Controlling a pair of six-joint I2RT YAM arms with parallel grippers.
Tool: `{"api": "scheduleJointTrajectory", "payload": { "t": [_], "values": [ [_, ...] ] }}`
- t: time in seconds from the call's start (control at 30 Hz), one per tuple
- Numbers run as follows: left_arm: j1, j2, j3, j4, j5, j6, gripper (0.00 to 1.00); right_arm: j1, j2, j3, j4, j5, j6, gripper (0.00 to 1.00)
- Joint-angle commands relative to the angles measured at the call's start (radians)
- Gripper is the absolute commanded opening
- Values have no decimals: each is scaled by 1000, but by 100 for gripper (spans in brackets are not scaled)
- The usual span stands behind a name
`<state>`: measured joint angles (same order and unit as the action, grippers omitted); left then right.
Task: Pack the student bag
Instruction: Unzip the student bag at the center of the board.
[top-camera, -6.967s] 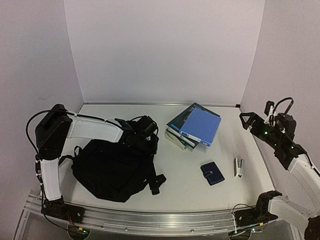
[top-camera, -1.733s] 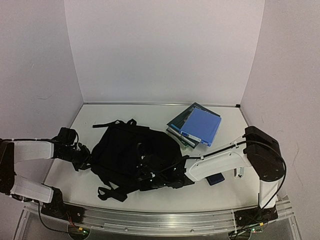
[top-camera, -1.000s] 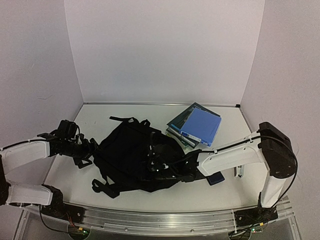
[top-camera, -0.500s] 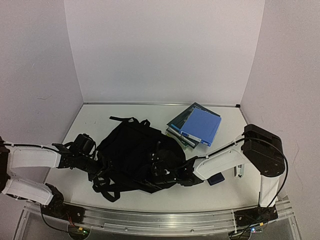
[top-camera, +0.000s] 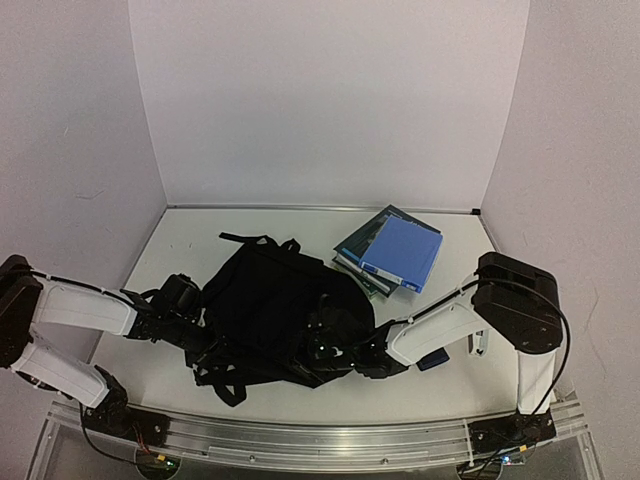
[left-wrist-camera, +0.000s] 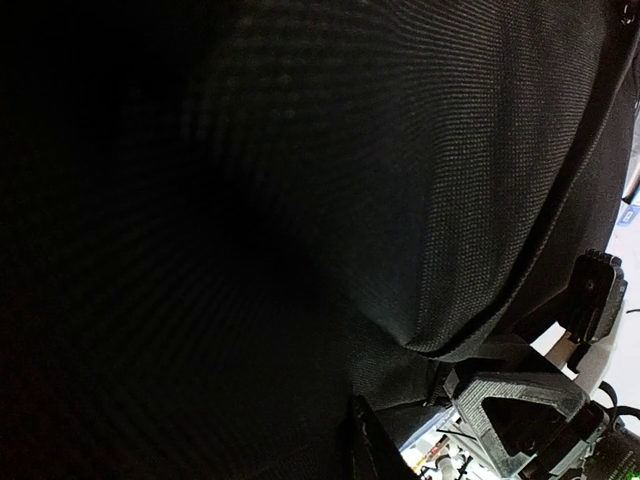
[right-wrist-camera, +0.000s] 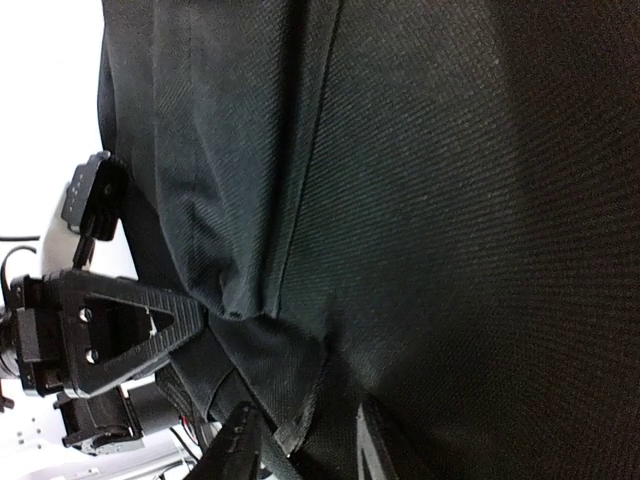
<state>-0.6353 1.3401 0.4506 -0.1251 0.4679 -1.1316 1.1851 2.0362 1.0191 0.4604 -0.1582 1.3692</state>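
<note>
Fabric, black and close, fills both wrist views. Low in the overhead frame, the student bag (top-camera: 275, 300) lies left of centre on the table (top-camera: 190, 240). The left gripper (top-camera: 203, 338) presses against its lower-left edge and the right gripper (top-camera: 320, 347) against its lower-right edge — whether either clamps the cloth I cannot tell. A dark-blue wallet (top-camera: 432, 358) sits to the right — farther up, stacked books (top-camera: 395, 250).

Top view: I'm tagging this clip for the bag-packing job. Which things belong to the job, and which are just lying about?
In the job:
backpack
left gripper, at the backpack's left edge
right gripper, at its near right edge

Lying about, untouched:
stack of books, to the right of the backpack
blue wallet, half hidden under the right arm
Both may be meant for packing.
</note>
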Motion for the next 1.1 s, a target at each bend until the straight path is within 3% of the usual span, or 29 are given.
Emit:
{"api": "scheduleJointTrajectory", "payload": {
  "t": [0.0,0.33,0.67,1.07],
  "values": [
    [-9,14,-30,50,-3,-9,25,-3,44,6,-42,58,37,33],
    [-9,30,-44,69,-9,-7,20,-6,100,75,-19,22,-8,28],
    [-9,31,-47,62,-47,-29,16,-6,66,48,-17,61,-16,0],
    [-9,-10,-34,36,-148,-63,13,-6,-95,-13,-1,133,-132,0]
  ]
}}
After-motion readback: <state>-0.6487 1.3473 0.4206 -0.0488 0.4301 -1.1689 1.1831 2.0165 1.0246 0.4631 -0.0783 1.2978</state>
